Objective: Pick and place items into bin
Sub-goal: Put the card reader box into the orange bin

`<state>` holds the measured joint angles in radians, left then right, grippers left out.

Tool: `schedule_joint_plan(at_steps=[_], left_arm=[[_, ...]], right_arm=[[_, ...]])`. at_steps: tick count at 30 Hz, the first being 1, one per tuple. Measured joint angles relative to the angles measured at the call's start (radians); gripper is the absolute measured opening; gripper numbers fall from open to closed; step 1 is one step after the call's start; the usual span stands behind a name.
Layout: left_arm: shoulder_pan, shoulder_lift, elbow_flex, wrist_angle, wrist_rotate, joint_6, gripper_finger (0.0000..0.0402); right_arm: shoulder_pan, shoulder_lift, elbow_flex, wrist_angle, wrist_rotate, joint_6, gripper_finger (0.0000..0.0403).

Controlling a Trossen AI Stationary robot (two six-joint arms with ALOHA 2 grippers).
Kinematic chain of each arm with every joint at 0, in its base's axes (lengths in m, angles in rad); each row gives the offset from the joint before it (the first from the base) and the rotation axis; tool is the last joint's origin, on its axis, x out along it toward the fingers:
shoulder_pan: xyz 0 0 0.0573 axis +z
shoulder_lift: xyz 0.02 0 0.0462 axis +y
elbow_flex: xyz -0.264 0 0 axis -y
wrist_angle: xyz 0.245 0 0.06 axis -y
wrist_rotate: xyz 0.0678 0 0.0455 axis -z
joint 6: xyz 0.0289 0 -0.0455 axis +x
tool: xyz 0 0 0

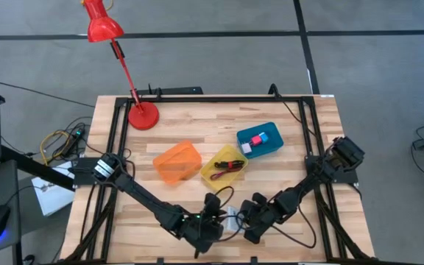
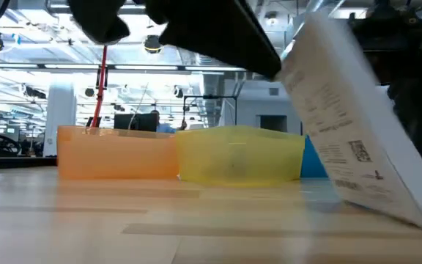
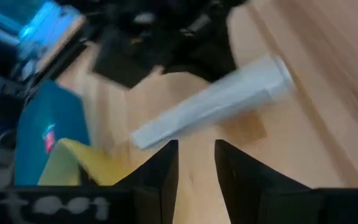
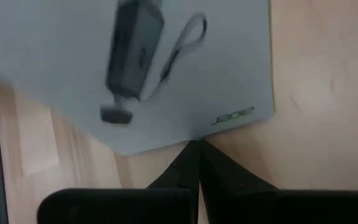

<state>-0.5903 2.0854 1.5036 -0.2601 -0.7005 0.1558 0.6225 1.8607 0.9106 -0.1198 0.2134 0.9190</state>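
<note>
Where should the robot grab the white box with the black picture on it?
By its thin long edge, pinching the two flat faces. The white box is flat and stands tilted, one edge raised off the table. The left tool is open and faces that narrow edge, so it could probably close across it from the side.

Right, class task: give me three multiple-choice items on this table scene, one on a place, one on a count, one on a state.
1. The pink cubes lie in: A the orange bin; B the blue bin; C the yellow bin.
2. Bins on the table: A two; B three; C four.
3. The white card is: A flat on the table; B tilted up; C in a bin.
Key: B, the high view shows them in the blue bin; B, orange, yellow and blue; B, the low view shows it leaning.
</note>
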Motion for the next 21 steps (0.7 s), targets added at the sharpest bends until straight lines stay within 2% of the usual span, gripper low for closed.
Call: schedule_joint_plan(at_steps=[5, 8, 17, 21], left_arm=[[0.013, 0.004, 0.004, 0.051, 0.086, 0.153, 0.0096], [0.022, 0.004, 0.004, 0.054, 0.097, 0.2, 0.0096], [0.003, 0.004, 0.004, 0.053, -0.045, 0.264, 0.0096], [-0.011, 0.004, 0.003, 0.051, -0.066, 0.273, 0.0096]], right_arm=[[-0.019, -0.012, 0.001, 0.015, -0.01, -0.053, 0.0], [-0.027, -0.024, -0.003, 0.022, 0.002, -0.086, 0.0], [-0.046, -0.036, -0.003, -0.015, 0.002, -0.108, 0.0], [-0.048, -0.038, -0.001, -0.017, 0.002, -0.115, 0.0]])
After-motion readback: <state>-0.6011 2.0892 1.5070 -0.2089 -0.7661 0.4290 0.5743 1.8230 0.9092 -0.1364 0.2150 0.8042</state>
